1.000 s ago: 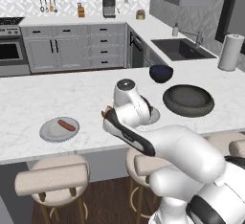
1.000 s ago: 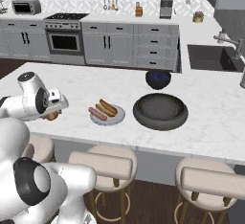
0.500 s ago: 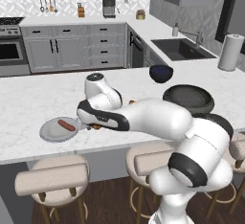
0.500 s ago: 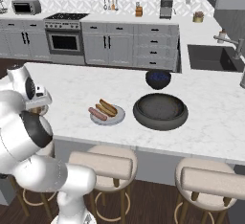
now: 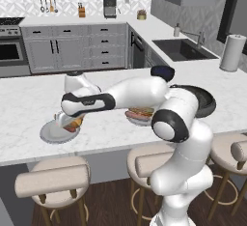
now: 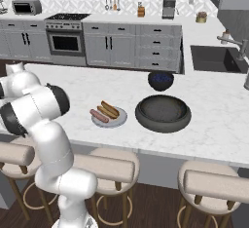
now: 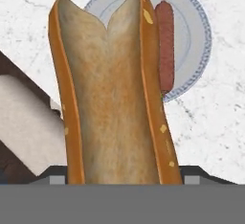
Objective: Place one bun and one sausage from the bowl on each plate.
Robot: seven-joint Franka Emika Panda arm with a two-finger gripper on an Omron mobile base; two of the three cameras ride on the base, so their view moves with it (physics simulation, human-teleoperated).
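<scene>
Over the left plate (image 7: 196, 36), your gripper (image 5: 65, 121) grips the bun (image 7: 115, 98); dropped now, it probably lands on the sausage (image 7: 165, 46) or rolls off the rim.

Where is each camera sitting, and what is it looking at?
Left base view: behind the arm on its left, looking forward and down over the counter; the white arm rises at lower right and reaches left to the near plate.
Right base view: behind on the right; the arm stands at lower left, beside the other plate with a bun and sausage.
Hand view: on the hand, looking along the held bun at a plate carrying a sausage.
Both base views share the navy bowl and dark pan.
</scene>
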